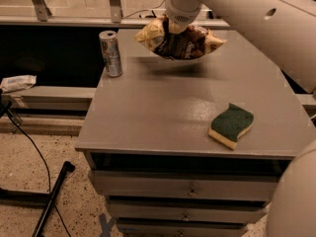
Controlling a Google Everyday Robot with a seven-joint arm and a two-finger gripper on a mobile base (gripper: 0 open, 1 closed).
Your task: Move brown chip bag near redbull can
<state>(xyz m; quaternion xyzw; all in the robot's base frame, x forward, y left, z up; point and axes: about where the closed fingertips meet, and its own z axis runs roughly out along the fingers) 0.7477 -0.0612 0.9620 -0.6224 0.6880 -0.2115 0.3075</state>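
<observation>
The brown chip bag [180, 39], dark brown with pale yellow ends, hangs in the air above the back of the grey table [163, 107]. My gripper [177, 27] is shut on its top middle, coming down from the white arm at the upper right. The redbull can [111, 53], slim and silver, stands upright at the table's back left corner. The bag is to the right of the can, with a gap between them, and casts a shadow on the tabletop below.
A green-and-yellow sponge [231, 125] lies near the table's front right edge. Drawers [187, 189] sit under the tabletop. A black cable and pole [49, 196] lie on the floor at the left. A white packet [17, 83] rests on a ledge at far left.
</observation>
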